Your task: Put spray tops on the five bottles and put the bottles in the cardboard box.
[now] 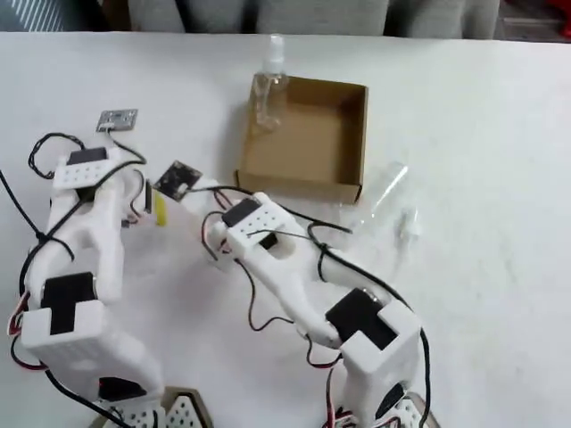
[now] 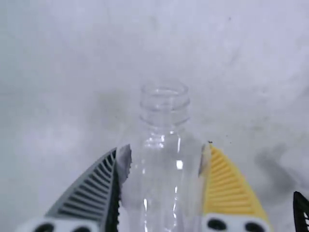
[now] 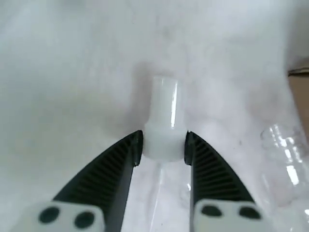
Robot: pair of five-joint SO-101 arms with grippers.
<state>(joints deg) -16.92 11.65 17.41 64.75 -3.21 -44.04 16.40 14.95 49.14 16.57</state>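
White shells covering left arm (image 1: 85, 241) and right arm (image 1: 294, 276), black servos poking through, black and red cables looping everywhere. Left gripper (image 2: 166, 152) wearing grey plus yellow ribbed fingers (image 2: 231, 183), right gripper (image 3: 162, 140) going all black.

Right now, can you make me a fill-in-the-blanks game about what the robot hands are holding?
The left hand is holding a clear ____ with an open neck.
The right hand is holding a white spray ____.
One capped bottle stands at a corner of the cardboard ____.
Missing words: bottle; top; box.
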